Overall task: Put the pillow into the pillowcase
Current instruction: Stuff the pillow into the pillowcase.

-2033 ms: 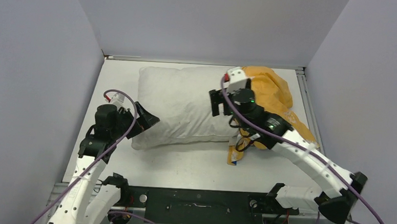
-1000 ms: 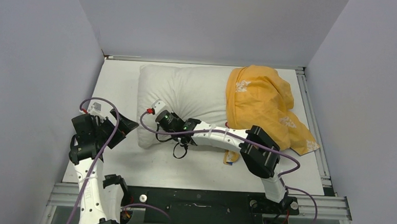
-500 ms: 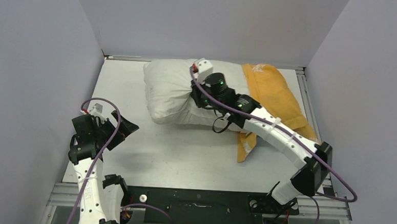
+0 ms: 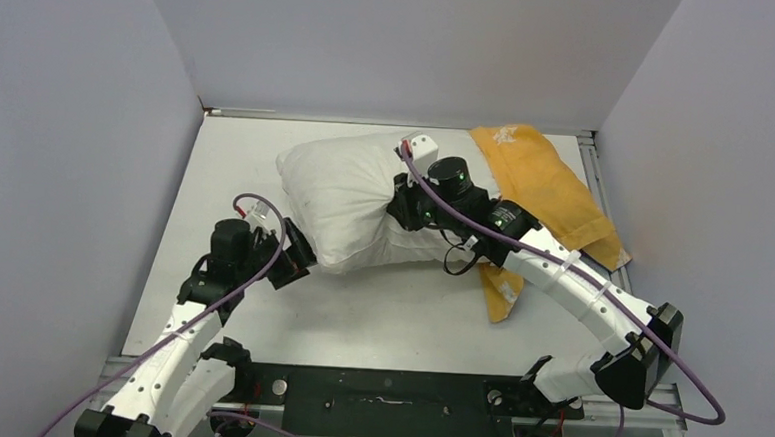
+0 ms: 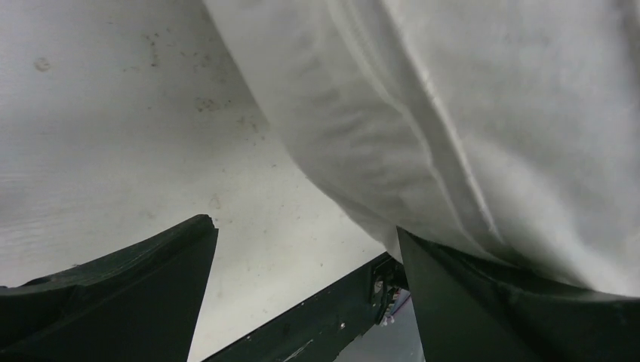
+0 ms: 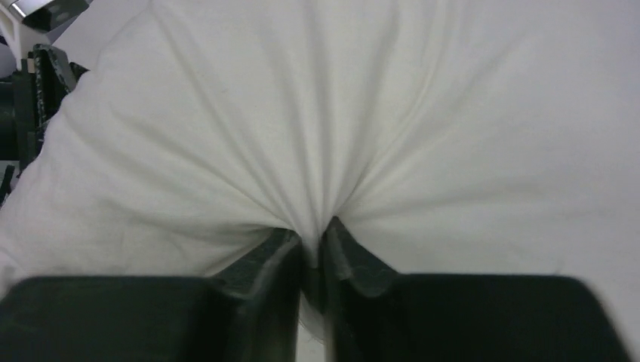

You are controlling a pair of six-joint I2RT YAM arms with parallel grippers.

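Top external view: nearest, the left gripper (image 4: 297, 254) stands released, jaws wide, at the seven-o'clock corner of the pillow (image 4: 340, 191), probably ready to steady it. Beyond, the right gripper (image 4: 405, 205) is clenched on a pinch of the pillow's middle, seemingly to haul it across the table (image 4: 359, 312) toward the pillowcase (image 4: 551, 182), which lies orange-side up between two and three o'clock.

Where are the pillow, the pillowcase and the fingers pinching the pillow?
pillow (image 4: 340, 191): top view, its bare middle.
pillowcase (image 4: 551, 182): top view, its orange face.
right fingers (image 6: 264, 264): right wrist view, both fingertips, shut on a fold of pillow.
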